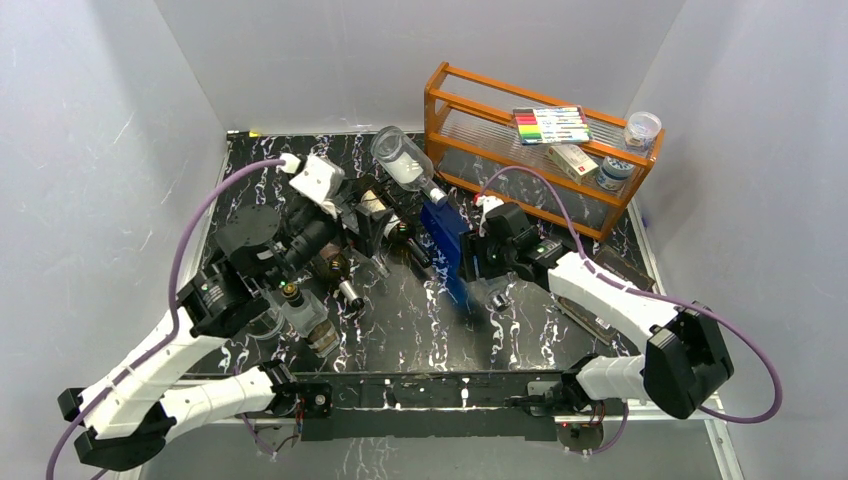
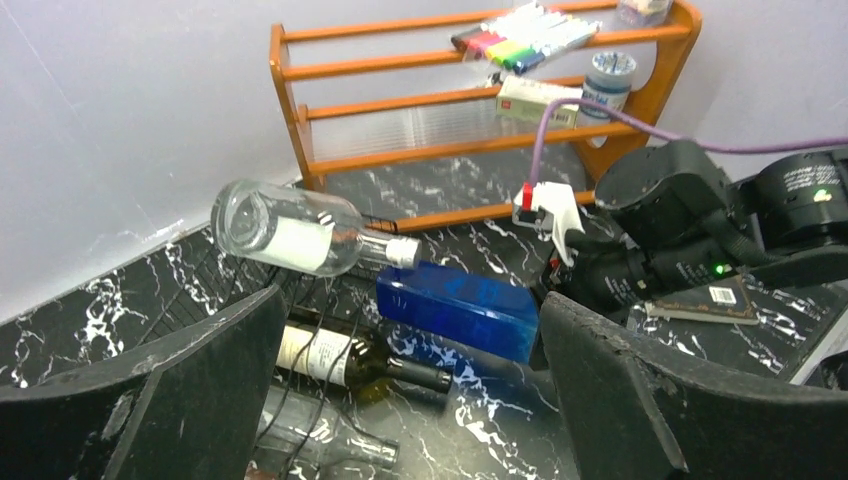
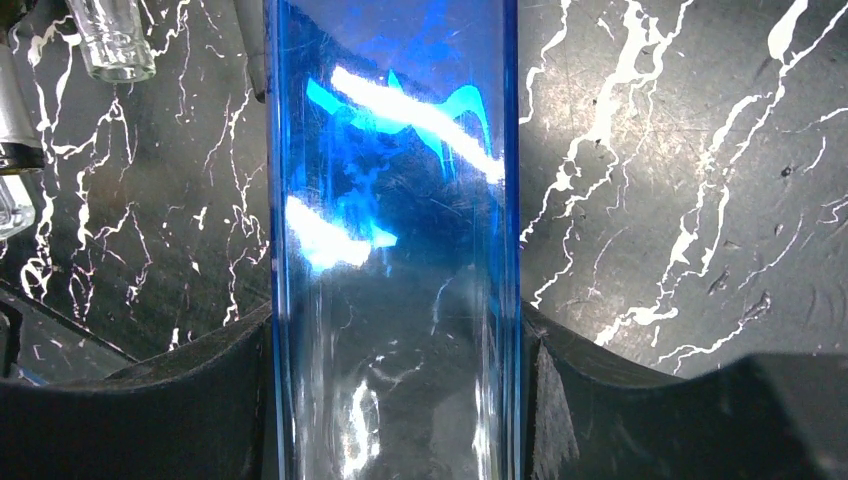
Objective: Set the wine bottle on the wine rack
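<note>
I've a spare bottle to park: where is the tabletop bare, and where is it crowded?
Bare marble: the near middle of the table, bordered by the blue bottle, the right arm and the base rail. Crowded: the left half, where bottles pile on and around the wine rack.

Orange wooden shelf (image 1: 436, 105) stands at the far right of the black marbled table (image 1: 420, 320). Upper tier: marker pack (image 1: 552, 125), lidded tub (image 1: 642, 130). Lower tier: white carton (image 1: 573, 161), blue-and-white round container (image 1: 612, 172). Barcoded dark booklet (image 2: 705, 300) lies flat.
</note>
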Controlling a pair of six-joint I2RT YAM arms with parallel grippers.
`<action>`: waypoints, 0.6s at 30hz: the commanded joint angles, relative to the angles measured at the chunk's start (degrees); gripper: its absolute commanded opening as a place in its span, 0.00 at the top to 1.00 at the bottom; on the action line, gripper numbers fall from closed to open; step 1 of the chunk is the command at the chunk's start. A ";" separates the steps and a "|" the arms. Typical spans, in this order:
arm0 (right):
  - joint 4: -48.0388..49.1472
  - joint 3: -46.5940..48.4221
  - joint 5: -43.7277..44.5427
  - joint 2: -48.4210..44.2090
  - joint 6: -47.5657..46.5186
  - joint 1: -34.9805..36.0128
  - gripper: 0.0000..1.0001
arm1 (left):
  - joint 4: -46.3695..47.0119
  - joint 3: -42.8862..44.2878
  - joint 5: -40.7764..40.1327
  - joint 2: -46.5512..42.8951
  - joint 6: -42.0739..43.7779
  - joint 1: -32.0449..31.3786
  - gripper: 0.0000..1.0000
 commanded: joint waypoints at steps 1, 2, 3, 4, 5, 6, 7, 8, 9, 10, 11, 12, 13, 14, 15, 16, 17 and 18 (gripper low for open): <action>14.26 3.00 -1.91 0.39 -1.10 0.02 1.00 | 3.56 -2.96 0.68 0.07 -0.08 0.21 0.02; 13.53 3.78 -1.71 1.26 -1.48 -0.03 1.00 | 4.24 -3.55 0.79 0.30 -0.01 0.22 0.02; 12.53 4.66 -1.65 1.93 -1.77 -0.05 1.00 | 4.61 -3.84 1.00 0.78 0.13 0.23 0.02; 12.34 4.89 -1.64 2.33 -1.96 -0.07 1.00 | 4.65 -3.96 0.97 1.34 0.13 0.26 0.02; 12.81 4.57 -1.73 2.47 -2.15 -0.05 1.00 | 4.39 -3.91 0.84 1.88 0.15 0.25 0.02; 13.39 4.03 -1.73 2.42 -2.39 -0.02 1.00 | 3.90 -3.71 0.54 2.48 -0.04 0.24 0.02; 13.80 3.47 -1.62 2.28 -2.62 -0.02 1.00 | 3.45 -3.49 0.18 3.04 -0.48 0.26 0.02; 14.22 2.90 -1.63 2.25 -2.90 -0.01 1.00 | 2.87 -3.27 0.04 3.43 -0.88 0.21 0.02; 14.32 2.54 -1.60 2.05 -3.21 -0.05 1.00 | 2.37 -3.13 0.11 3.63 -1.21 0.26 0.02; 14.56 2.12 -1.79 1.67 -3.44 -0.02 1.00 | 2.11 -3.10 0.09 3.77 -1.67 0.25 0.02; 15.34 1.45 -1.98 1.33 -3.59 -0.05 1.00 | 2.07 -3.24 0.04 3.61 -2.08 0.22 0.02; 16.65 0.84 -2.05 0.88 -3.69 -0.01 1.00 | 2.06 -3.54 0.01 3.40 -2.69 0.21 0.02; 17.88 0.18 -2.03 0.40 -3.83 -0.07 1.00 | 2.23 -3.73 -0.01 3.13 -3.12 0.26 0.02; 19.23 -0.40 -2.07 0.04 -3.90 -0.06 1.00 | 2.30 -3.98 0.07 2.92 -3.53 0.19 0.02; 20.28 -0.76 -1.95 -0.12 -4.03 -0.13 1.00 | 2.32 -4.16 0.16 2.69 -3.81 0.26 0.02; 21.37 -1.04 -1.97 -0.11 -4.08 -0.19 1.00 | 2.47 -4.35 0.16 2.52 -4.03 0.21 0.02; 22.19 -1.13 -2.00 0.27 -4.14 -0.40 1.00 | 2.54 -4.47 0.22 2.38 -4.13 0.24 0.02; 22.81 -0.96 -1.92 0.81 -4.27 -0.63 1.00 | 2.59 -4.50 0.21 2.32 -4.14 0.23 0.02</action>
